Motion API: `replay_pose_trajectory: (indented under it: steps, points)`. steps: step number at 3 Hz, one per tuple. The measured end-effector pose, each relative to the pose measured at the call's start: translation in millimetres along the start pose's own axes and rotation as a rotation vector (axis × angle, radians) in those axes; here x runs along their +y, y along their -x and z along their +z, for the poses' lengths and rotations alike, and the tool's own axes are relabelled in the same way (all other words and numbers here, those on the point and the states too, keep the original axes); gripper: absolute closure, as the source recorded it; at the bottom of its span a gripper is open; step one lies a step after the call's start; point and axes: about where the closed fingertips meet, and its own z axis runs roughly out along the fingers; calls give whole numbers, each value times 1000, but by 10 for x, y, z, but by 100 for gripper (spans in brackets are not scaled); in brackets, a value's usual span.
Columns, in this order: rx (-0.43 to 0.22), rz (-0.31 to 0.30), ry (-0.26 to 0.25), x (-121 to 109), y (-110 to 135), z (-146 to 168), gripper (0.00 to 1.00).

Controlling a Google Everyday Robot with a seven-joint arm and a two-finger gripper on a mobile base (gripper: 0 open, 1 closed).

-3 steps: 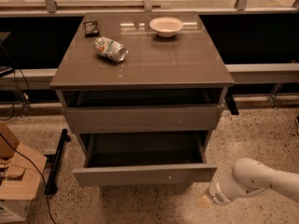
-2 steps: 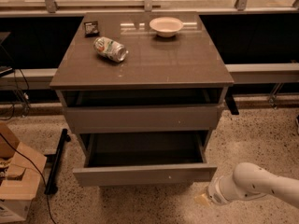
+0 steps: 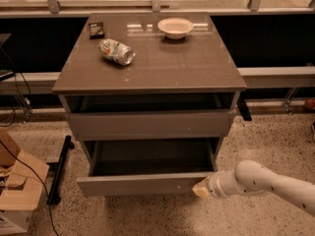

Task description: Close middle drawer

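None of the closing looks done. The middle drawer (image 3: 142, 184) stands pulled well out from the cabinet, its long tray open to view. Its low, plain front panel sits out toward 6 o'clock of the taller-fronted drawer (image 3: 147, 125) above it. What is left, as I judge it, is the whole push toward 12 o'clock until that panel comes flush with the cabinet.

The gripper (image 3: 203, 187) is low at the right end of the panel, at about 3 o'clock of the drawer's front. It is touching the panel or just beside it, and I cannot tell whether it is clenched or released.

On the surface (image 3: 167, 68) above, a crushed can (image 3: 117, 51) lies toward 10 o'clock and a white bowl (image 3: 175, 27) toward 12 o'clock.
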Motion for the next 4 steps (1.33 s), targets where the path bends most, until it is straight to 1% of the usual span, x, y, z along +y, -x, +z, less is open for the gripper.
replay_pose_trajectory:
  steps: [1,2,3,4]
  points:
    - [-21,-19,-4,-122,134,47,100]
    - [-60,-49,-15,-299,361,88,100]
    - [-85,-85,-31,-473,620,126,100]
    - [-91,-111,-44,-565,797,152,100]
